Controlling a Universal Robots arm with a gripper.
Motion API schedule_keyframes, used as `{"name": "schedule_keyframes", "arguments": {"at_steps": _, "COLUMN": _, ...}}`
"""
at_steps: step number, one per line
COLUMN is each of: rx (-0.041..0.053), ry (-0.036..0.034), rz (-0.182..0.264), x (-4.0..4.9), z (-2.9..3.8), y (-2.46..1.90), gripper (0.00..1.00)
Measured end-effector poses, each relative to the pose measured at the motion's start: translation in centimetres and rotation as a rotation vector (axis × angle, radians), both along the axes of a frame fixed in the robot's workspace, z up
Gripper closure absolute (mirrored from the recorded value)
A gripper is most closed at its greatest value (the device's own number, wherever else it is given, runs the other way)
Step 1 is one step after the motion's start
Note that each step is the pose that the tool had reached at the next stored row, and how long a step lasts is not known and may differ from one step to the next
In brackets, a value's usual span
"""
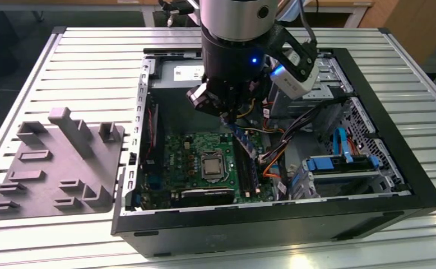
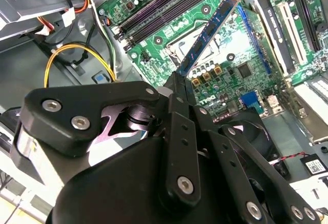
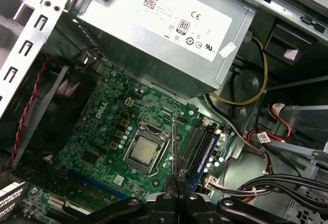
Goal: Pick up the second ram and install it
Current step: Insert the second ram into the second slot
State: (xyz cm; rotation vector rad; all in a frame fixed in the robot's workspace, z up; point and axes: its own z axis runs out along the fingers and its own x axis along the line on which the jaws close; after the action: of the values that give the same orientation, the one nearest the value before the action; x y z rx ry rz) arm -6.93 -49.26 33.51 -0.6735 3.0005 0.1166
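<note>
- The gripper (image 2: 180,80) is closed on the second ram (image 2: 210,29), pinching it at one end so that most of the stick juts past the fingertips over the green motherboard (image 2: 154,39)
- In the exterior view the stick hangs tilted inside the open computer case (image 1: 278,216), above the board and over the far end of the memory slots (image 1: 246,171); it is not seated in any of them
- In the first wrist view the stick shows edge-on as a thin line, lying between the processor socket (image 3: 146,149) and the slots, roughly parallel to them
- I cannot tell whether any slot already holds a module, nor whether the end latches stand open
- Main risk, as I judge it: the stick meets the slot at an angle, because a hold on one end leaves the free end able to swing or droop
- If the notch faces the wrong way, or the latches are shut, pressing down could stress the board or make the stick slip in the grasp
- A drift left toward the socket could bring the stick's edge down on it instead of the slot
- The orange and yellow cables (image 1: 274,162) lie just right of the slots and could snag the stick or the fingers
- The grey tray (image 1: 54,168) sits on the slatted table (image 1: 91,56) at the exterior view's left, well apart from the work
</note>
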Motion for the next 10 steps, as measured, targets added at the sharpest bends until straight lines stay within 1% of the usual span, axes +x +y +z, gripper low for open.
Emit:
{"name": "schedule_keyframes", "arguments": {"at_steps": 4, "rx": 0.0001, "ry": -0.0001, "rz": -0.013, "x": 0.01, "z": 0.0, "y": 0.0, "gripper": 0.88}}
{"name": "schedule_keyframes", "arguments": {"at_steps": 10, "rx": 0.0, "ry": 0.0, "rz": -0.06, "x": 0.01, "z": -0.01, "y": 0.0, "gripper": 0.88}}
